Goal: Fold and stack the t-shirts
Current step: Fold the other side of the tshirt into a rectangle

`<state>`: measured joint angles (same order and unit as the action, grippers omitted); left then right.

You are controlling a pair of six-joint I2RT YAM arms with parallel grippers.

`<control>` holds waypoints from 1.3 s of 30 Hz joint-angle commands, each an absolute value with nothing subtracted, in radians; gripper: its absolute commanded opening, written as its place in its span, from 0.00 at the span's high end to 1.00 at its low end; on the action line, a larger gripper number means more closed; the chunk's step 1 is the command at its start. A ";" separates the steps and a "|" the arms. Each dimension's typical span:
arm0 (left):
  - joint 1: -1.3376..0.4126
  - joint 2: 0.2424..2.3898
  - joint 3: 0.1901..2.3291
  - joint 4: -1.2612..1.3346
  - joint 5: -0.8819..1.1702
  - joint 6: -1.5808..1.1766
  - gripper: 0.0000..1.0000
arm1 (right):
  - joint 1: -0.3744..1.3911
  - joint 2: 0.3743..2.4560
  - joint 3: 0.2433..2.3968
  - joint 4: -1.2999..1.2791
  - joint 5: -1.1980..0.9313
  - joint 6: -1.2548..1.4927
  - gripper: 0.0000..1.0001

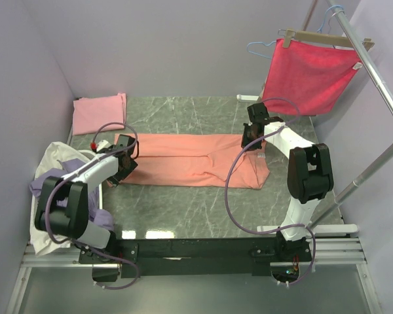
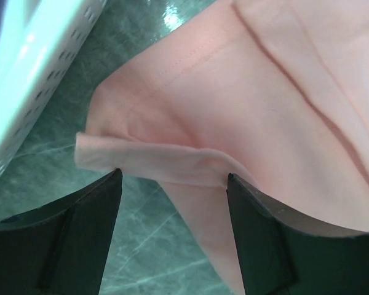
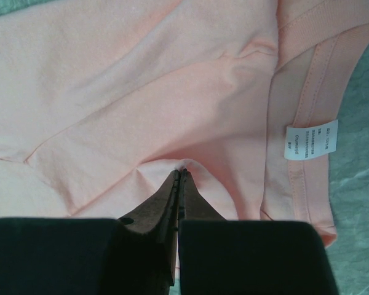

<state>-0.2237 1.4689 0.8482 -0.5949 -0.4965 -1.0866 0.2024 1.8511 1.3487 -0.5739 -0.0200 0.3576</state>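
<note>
A salmon-orange t-shirt (image 1: 196, 160) lies folded into a long band across the green marble table (image 1: 183, 209). My left gripper (image 1: 124, 163) is at its left end, open, the fingertips (image 2: 114, 178) straddling a raised folded corner of the shirt (image 2: 172, 163). At the right end, my right gripper (image 1: 251, 140) is shut on a small pucker of the same shirt (image 3: 141, 92), beside the collar with its white label (image 3: 310, 139). A folded light pink t-shirt (image 1: 99, 112) lies at the back left.
A white basket (image 2: 31, 67) sits close to the left arm, holding a cream shirt (image 1: 52, 157) and a lavender one (image 1: 42, 186). A crimson cloth (image 1: 308, 75) hangs from a hanger on a metal rack (image 1: 376, 82) at the back right.
</note>
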 commanded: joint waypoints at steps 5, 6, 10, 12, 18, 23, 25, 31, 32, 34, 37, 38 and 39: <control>-0.224 1.566 0.928 -0.587 -0.583 -1.187 0.27 | 0.195 1.804 1.341 -0.554 -0.044 0.341 1.00; -0.224 1.569 0.934 -0.595 -0.598 -1.189 0.27 | 0.196 1.805 1.342 -0.555 -0.046 0.338 1.00; -0.224 1.554 0.960 -0.632 -0.633 -1.186 0.25 | 0.195 1.810 1.342 -0.555 -0.049 0.336 1.00; -0.224 1.525 0.960 -0.655 -0.669 -1.193 0.24 | 0.196 1.816 1.348 -0.558 -0.052 0.336 1.00; -0.218 1.522 0.937 -0.664 -0.690 -1.198 0.28 | 0.196 1.824 1.350 -0.558 -0.064 0.334 1.00; -0.218 1.574 0.939 -0.641 -0.663 -1.190 0.33 | 0.196 1.824 1.350 -0.561 -0.067 0.331 1.00; -0.218 1.589 0.945 -0.638 -0.658 -1.189 0.33 | 0.196 1.824 1.350 -0.561 -0.067 0.330 1.00; -0.218 1.617 0.950 -0.634 -0.649 -1.177 0.38 | 0.195 1.827 1.350 -0.560 -0.072 0.328 1.00; -0.218 1.618 0.948 -0.630 -0.647 -1.177 0.43 | 0.196 1.828 1.350 -0.560 -0.074 0.328 1.00; -0.218 1.615 0.948 -0.630 -0.650 -1.174 0.48 | 0.195 1.829 1.350 -0.558 -0.072 0.328 1.00; -0.218 1.609 0.956 -0.643 -0.663 -1.166 0.61 | 0.196 1.830 1.348 -0.555 -0.074 0.325 1.00; -0.218 1.608 0.957 -0.644 -0.666 -1.163 0.70 | 0.195 1.832 1.347 -0.557 -0.074 0.327 1.00; -0.218 1.606 0.959 -0.649 -0.672 -1.161 0.75 | 0.195 1.833 1.345 -0.555 -0.074 0.325 1.00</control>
